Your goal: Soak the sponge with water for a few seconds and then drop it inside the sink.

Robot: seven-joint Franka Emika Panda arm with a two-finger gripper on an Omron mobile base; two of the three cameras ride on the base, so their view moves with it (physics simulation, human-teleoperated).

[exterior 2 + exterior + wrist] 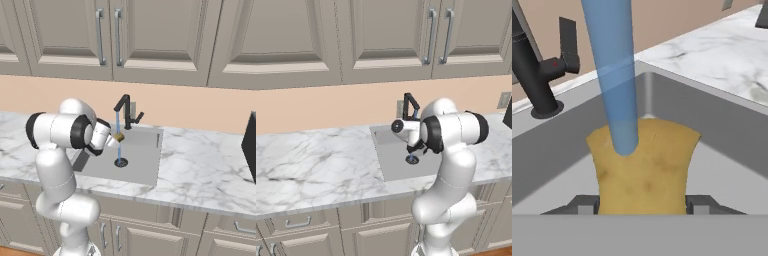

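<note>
My gripper (642, 205) is shut on the sponge (644, 170), a yellow-orange block pinched between the two fingertips (584, 205). The pale-blue water (612, 75) falls from above and lands on the sponge's upper face. In the right base view the sponge (118, 136) hangs in the gripper (116, 139) over the grey sink (142, 160), directly under the black faucet (125, 107) and in the water (118, 122). The stream runs on down to the round drain (120, 162). In the left base view the arm hides the sponge; the faucet (410, 102) and sink (393, 160) show.
White marble counter (200, 170) surrounds the sink on all sides. A black appliance (250, 145) stands at the right end. The faucet's lever (567, 45) sticks out to the right. Wall cabinets (115, 35) hang above the beige backsplash.
</note>
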